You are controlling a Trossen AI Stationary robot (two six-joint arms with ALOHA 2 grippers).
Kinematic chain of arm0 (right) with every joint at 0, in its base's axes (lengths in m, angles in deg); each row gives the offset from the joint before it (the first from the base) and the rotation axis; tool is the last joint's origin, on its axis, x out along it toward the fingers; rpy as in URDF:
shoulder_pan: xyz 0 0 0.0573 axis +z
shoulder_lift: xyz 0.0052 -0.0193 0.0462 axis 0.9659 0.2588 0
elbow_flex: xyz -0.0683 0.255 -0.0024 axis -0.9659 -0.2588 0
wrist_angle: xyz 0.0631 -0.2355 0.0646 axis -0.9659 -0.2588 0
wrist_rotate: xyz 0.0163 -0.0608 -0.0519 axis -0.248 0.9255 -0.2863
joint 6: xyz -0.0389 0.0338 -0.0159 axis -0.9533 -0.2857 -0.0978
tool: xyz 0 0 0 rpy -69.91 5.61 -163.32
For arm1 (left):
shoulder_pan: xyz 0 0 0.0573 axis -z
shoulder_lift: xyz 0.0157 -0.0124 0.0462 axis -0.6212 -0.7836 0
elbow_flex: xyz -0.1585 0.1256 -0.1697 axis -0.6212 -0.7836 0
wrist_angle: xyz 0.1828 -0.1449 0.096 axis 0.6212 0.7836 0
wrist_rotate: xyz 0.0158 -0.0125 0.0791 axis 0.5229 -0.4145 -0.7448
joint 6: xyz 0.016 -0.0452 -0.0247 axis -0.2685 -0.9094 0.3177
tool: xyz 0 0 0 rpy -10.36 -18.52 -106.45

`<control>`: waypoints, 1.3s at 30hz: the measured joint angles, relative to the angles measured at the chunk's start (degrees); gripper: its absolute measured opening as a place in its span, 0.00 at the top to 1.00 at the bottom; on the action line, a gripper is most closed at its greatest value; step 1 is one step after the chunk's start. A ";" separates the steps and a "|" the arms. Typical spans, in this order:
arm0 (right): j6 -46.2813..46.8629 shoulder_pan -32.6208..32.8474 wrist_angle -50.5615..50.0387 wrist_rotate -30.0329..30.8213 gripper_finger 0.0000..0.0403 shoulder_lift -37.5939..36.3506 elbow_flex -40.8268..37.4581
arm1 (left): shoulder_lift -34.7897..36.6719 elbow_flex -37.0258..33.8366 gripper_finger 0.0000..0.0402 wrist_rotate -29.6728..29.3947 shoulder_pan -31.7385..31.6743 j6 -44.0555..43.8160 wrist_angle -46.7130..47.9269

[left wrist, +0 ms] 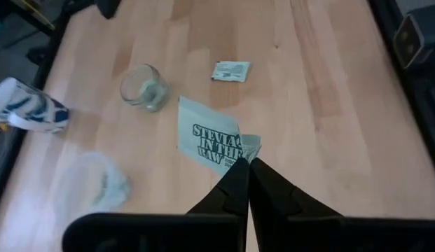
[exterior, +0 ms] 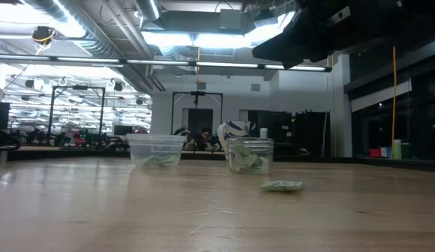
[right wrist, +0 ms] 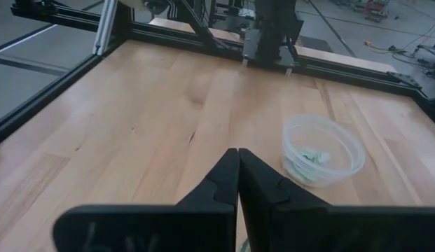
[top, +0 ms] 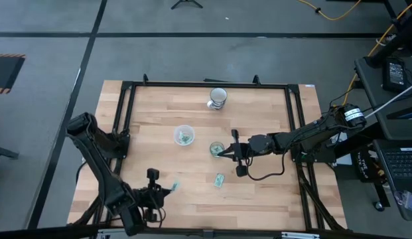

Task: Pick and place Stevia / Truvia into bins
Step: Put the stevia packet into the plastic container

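The left end effector [left wrist: 246, 162] is closed on a Stevia packet [left wrist: 209, 142] above the counter [top: 259, 192]. The right end effector [right wrist: 237, 155] is closed and empty, over the narrow clear cup [top: 217, 149].

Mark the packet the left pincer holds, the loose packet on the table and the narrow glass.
held packet [left wrist: 206, 140], left wrist view, printed face
loose packet [top: 219, 179], high view, middle
narrow glass [exterior: 250, 155], low view, side wall
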 joint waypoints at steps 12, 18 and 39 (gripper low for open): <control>-0.12 0.00 0.44 0.00 0.96 0.00 0.00 | 9.22 -1.56 0.99 0.51 -6.06 8.35 6.98; -0.09 0.00 -0.40 0.00 0.96 0.00 0.00 | 18.80 -15.79 0.99 4.04 -11.58 13.77 -3.12; -0.51 0.00 -0.80 0.03 0.96 -0.13 0.00 | 33.81 -38.36 0.99 31.26 -45.41 51.47 -39.45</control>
